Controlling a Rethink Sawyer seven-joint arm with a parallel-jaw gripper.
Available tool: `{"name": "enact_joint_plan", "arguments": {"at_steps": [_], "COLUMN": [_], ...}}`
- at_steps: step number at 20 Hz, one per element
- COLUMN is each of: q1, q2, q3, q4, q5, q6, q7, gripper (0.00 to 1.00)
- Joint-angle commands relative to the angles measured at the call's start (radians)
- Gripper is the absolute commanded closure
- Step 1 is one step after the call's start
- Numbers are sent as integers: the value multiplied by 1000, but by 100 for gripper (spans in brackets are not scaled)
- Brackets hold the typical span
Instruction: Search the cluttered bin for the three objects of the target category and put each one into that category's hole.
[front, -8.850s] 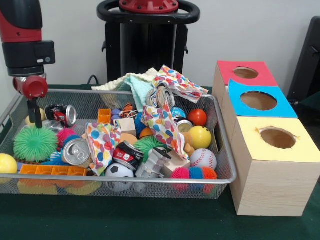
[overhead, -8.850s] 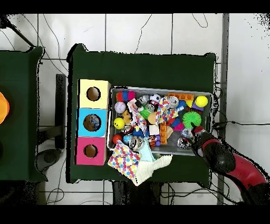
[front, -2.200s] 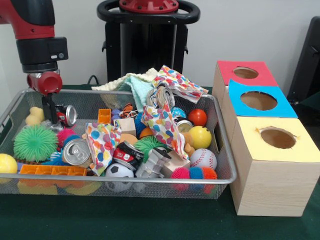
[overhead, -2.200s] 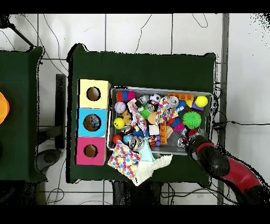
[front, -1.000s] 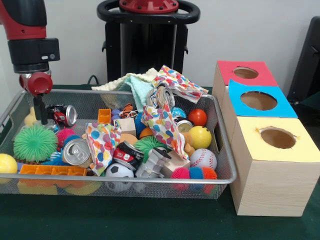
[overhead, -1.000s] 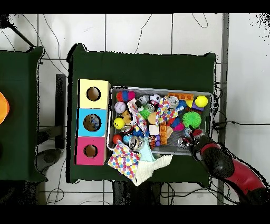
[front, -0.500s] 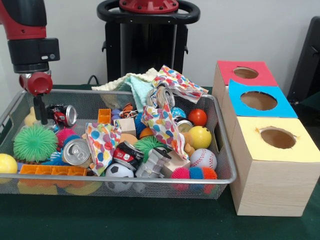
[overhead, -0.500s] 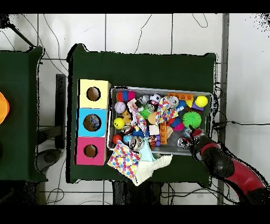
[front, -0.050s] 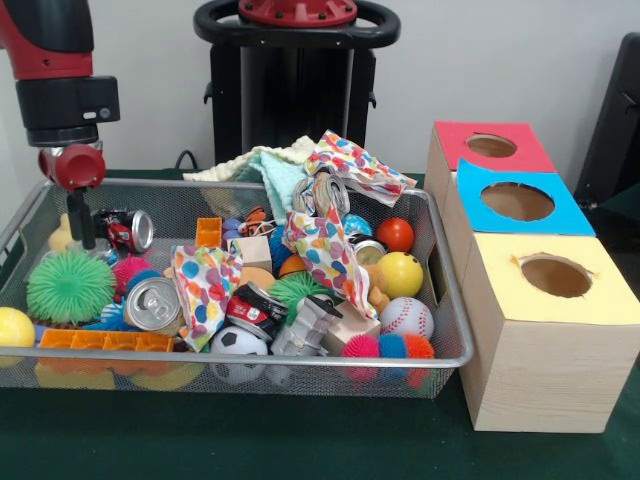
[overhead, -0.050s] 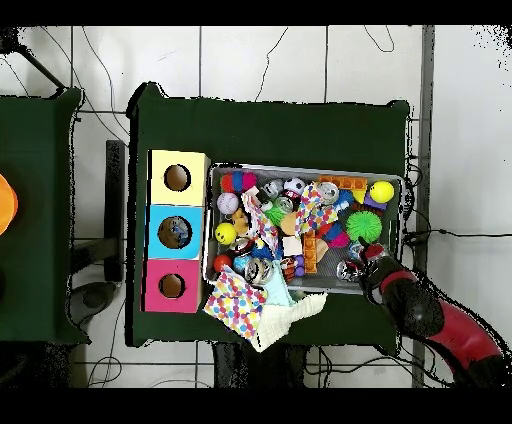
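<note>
Green cloth (front, -0.050s: 250, 440) covers the table under the mesh bin (front, -0.050s: 300, 358).

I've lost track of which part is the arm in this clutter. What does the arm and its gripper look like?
The arm is glossy red above, ending in a boxy black wrist section. Below that sits a rounded red knob-like piece, and from it a thin dark gripper hangs down. From overhead, the arm shows as a thick red and black limb. No cables or markings are legible.
</note>
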Motion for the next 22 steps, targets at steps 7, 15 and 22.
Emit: {"name": "enact_joint_plan", "arguments": {"at_steps": [7,15,22], "q1": [3,1,1], "q2": [46,43,39], "q3": [33,24,6], "q4": [-102,-116,-106], "q5": [-68,-67,-67], "q6": [51,68,75], "q7": [-80,-90,-85], "gripper": [0,0,0]}}
